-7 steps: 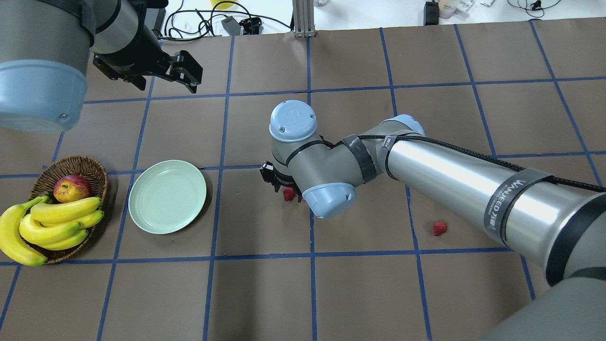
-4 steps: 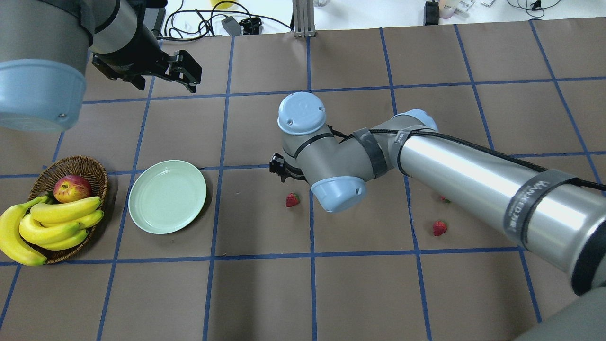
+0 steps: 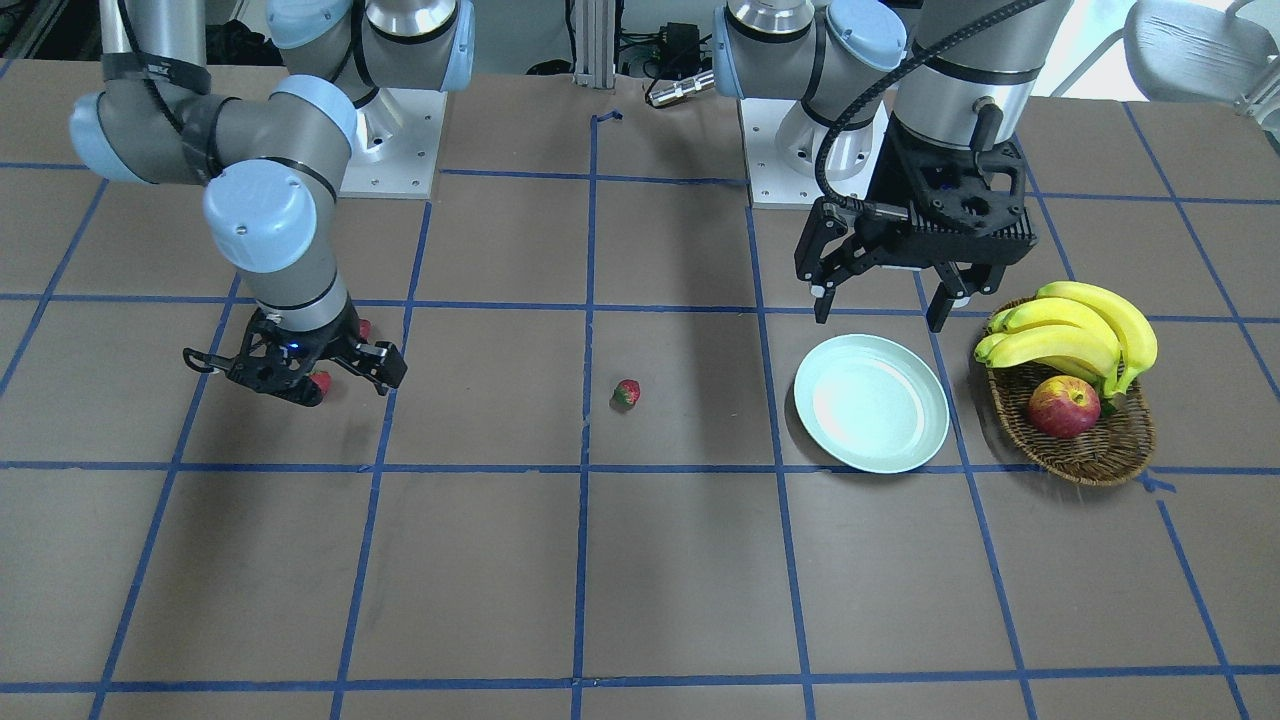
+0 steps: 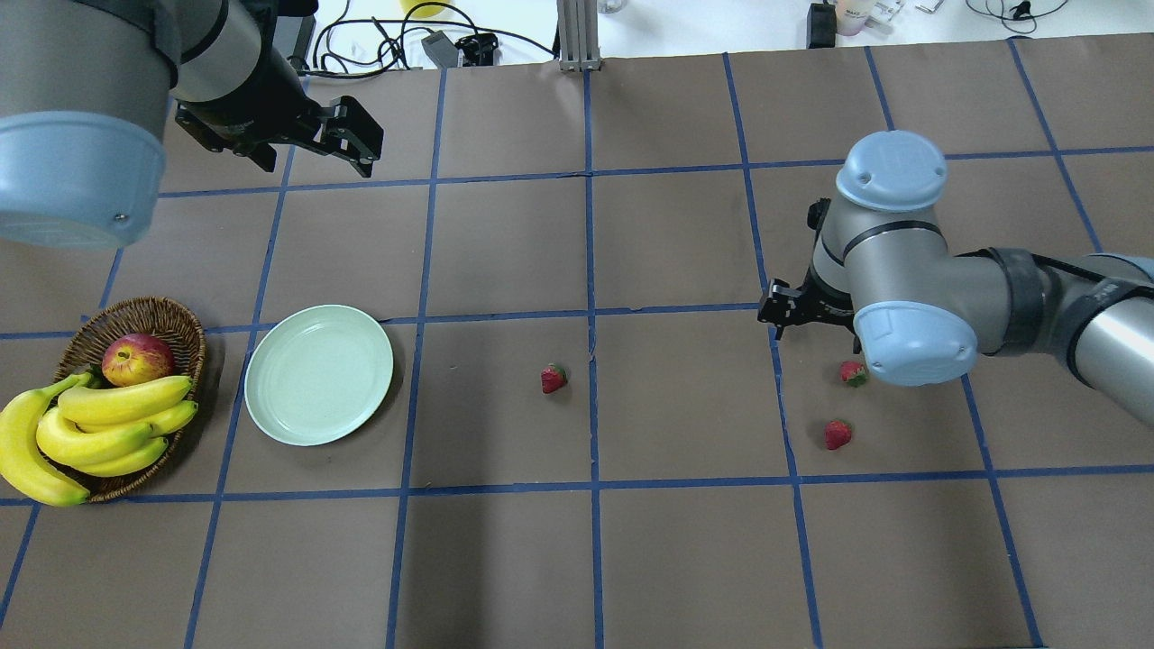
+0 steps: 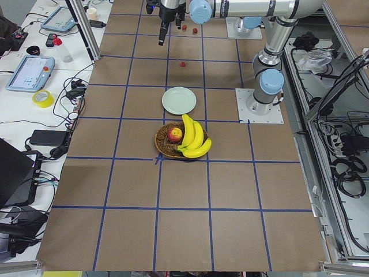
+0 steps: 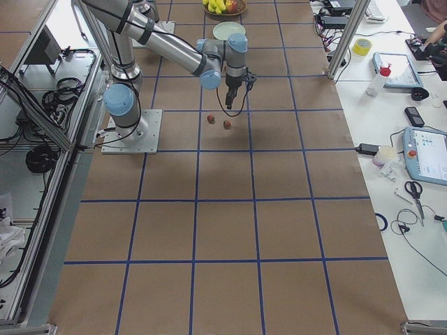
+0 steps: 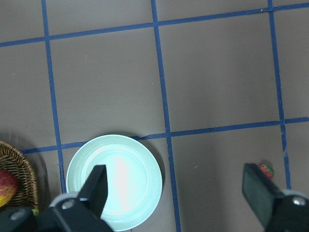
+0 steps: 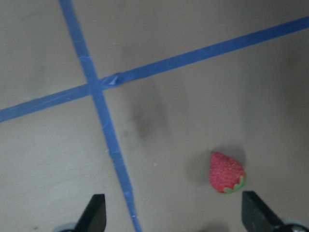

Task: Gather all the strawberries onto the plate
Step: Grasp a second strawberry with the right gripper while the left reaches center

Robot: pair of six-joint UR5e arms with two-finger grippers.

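The jaws of the right gripper [image 8: 174, 208] are spread wide, and nothing is held between them; they are suspended above the brown table [image 4: 505, 559], close to a crossing of blue tape lines. One strawberry [image 8: 226, 173] is seen on the table ahead of one finger, clear of the gap. The jaws of the left gripper [image 3: 880, 308] are likewise spread wide with nothing gripped, and are held above the table at the far edge of the plate [image 4: 318, 374]. Three strawberries are located on the table, outside the plate: one [image 4: 553, 379] between the plate and the right gripper, and two [image 4: 851, 372] [image 4: 837, 434] near each other beside the right arm's wrist. A wicker basket [image 4: 180, 320] containing an apple [image 4: 137, 358] and bananas [image 4: 117, 419] is positioned just beside the plate.
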